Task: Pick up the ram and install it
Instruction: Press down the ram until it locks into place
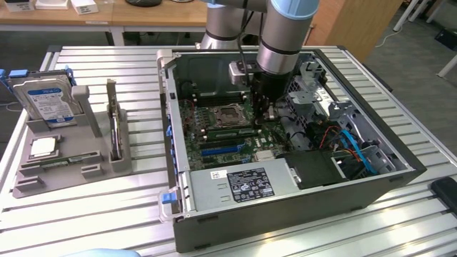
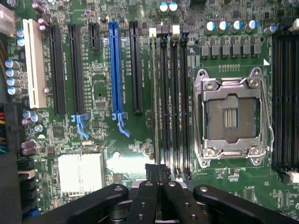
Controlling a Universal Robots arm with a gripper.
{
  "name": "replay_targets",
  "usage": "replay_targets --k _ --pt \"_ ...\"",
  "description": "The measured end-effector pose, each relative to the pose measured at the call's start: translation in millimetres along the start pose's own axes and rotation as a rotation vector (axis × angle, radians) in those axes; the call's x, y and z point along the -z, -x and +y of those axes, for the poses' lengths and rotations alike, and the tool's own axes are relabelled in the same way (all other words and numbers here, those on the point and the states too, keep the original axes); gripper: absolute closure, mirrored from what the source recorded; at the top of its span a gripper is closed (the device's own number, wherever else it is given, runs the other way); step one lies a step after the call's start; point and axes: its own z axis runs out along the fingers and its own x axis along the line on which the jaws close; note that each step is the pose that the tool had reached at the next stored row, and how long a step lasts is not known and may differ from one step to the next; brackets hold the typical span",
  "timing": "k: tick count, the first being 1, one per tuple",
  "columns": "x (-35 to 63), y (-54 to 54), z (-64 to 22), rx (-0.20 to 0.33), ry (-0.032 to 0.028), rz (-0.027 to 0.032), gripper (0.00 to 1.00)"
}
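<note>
Item: ram [image 2: 153,102], seated edge-on in the slot row beside the CPU socket [image 2: 232,116].

Fingers [image 2: 158,175]: closed, pressing at its end, inside the computer case [image 1: 286,209].

Risk: if the stick sits askew, uneven pressure could flex the board or leave a latch unseated.

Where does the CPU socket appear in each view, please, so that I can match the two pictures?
Exterior view: the CPU socket sits inside the open computer case, just to the exterior view's left of the arm.
Wrist view: the CPU socket lies between two banks of black memory slots.
Shared landmark: the blue expansion slot, seen in both.
</note>
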Motion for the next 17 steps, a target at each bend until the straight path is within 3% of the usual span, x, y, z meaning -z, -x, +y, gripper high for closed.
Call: replay_targets --k 17 --pt "1.3 -3.5 51.9 0.0 -0.0107 0.002 0.9"
